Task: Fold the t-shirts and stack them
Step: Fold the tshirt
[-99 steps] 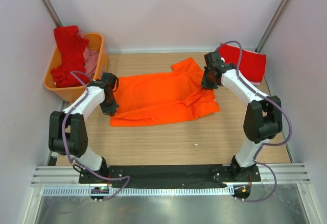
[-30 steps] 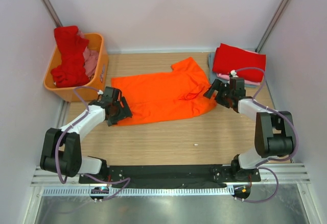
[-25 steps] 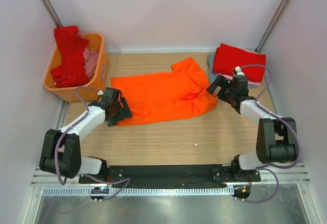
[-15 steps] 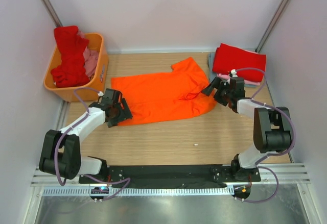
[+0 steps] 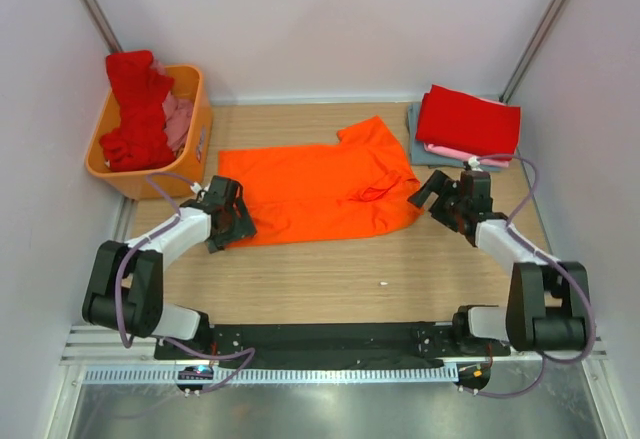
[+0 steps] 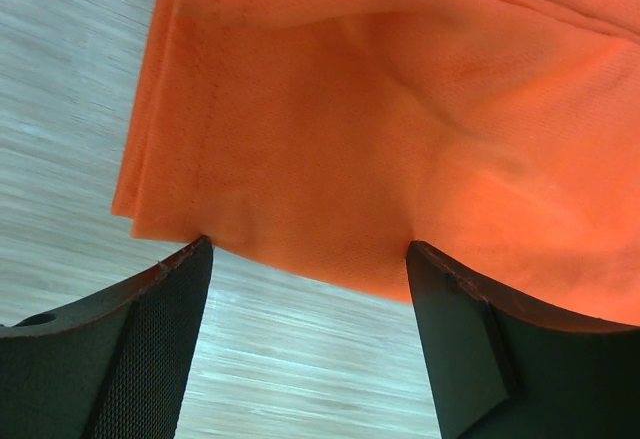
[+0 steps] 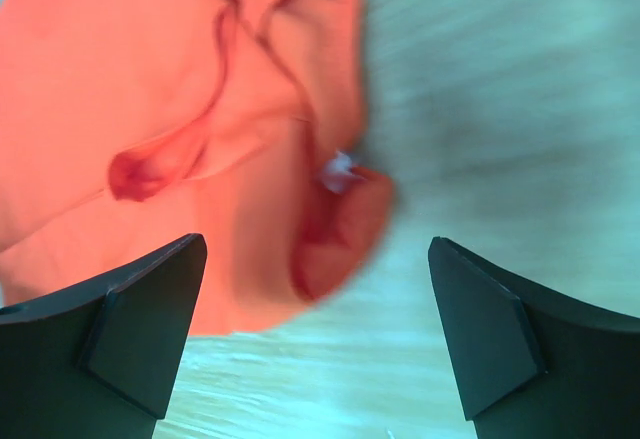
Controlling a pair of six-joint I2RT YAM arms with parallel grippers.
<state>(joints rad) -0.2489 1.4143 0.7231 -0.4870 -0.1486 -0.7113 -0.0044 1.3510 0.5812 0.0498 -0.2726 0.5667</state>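
Observation:
A bright orange t-shirt (image 5: 315, 194) lies spread flat across the middle of the table. My left gripper (image 5: 236, 221) sits low at its near left corner, open. In the left wrist view the hem corner of that orange shirt (image 6: 380, 129) lies just past my left gripper (image 6: 310, 251), with bare wood between the fingers. My right gripper (image 5: 434, 193) is open beside the shirt's right end. In the right wrist view my right gripper (image 7: 315, 246) faces the bunched collar of the orange cloth (image 7: 180, 109) and its white neck label (image 7: 340, 171). Neither holds anything.
Folded shirts are stacked at the back right, a red one (image 5: 468, 119) on top of pink and grey-blue. The orange basket (image 5: 148, 177) at the back left holds a red shirt (image 5: 135, 109) and a pink one (image 5: 180, 117). A white speck (image 5: 382, 283) lies near the front.
My right gripper has drawn back from the shirt's collar end, to the right and nearer the front, now open. The left gripper has hardly moved.

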